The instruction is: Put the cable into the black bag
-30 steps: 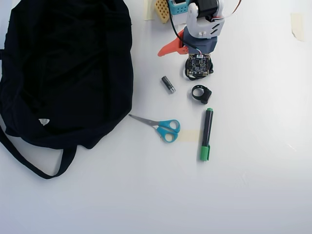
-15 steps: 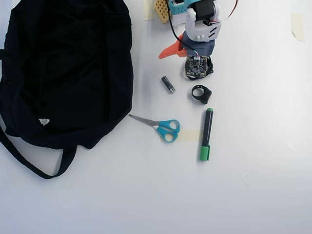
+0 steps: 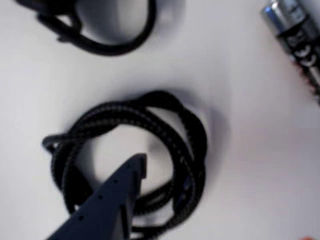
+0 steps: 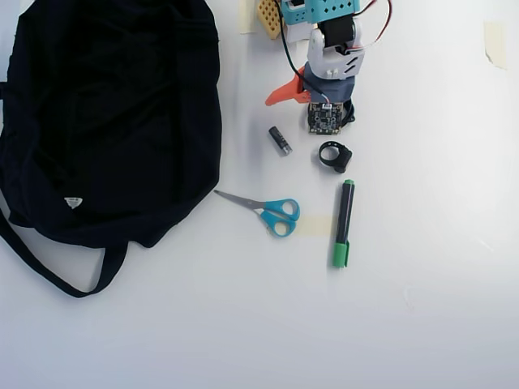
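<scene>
While poised low over the coiled cable (image 3: 150, 150), hand (image 3: 135, 167) shows only one dark finger (image 3: 107, 202) in the wrist view, tip inside the coil's loop; the gripper is open. Reaching step, by the look of it, grasp not yet made. Cable flat on the white worktop (image 3: 250, 175), a battery (image 3: 295, 35) beyond. Next: close on a strand, lift, then carry well across to the bag (image 4: 105, 113) lying at the overhead view's left.
</scene>
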Motion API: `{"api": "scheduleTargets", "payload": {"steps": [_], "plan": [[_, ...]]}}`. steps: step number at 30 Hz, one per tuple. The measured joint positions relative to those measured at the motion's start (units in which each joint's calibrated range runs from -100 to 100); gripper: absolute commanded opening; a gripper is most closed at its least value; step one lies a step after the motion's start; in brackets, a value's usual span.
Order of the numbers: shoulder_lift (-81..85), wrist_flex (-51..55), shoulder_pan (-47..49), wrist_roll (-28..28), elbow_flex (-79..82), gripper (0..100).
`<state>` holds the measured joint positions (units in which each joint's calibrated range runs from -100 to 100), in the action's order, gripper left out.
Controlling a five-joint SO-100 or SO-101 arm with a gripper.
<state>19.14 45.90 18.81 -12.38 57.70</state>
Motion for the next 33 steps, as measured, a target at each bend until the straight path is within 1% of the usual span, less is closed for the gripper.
{"api": "scheduleTargets", "payload": {"steps": [4, 12, 14, 16, 22, 26, 31, 33], "plan": [[-2.3, -2.1, 0.1, 0.0, -0.1, 52], [-2.7, -2.3, 0.0, -0.7, -0.2, 51], [-2.7, -2.3, 0.1, -1.1, -0.2, 50], [-2.7, -2.3, 0.2, -1.2, -0.2, 46], [-2.7, -2.4, 0.7, -1.4, -0.2, 26], [-2.4, -2.4, 1.1, -1.2, -0.2, 15], [-2.4, -2.4, 1.0, -1.4, -0.2, 4], [-2.7, -2.4, 1.0, -1.3, -0.2, 2]]}}
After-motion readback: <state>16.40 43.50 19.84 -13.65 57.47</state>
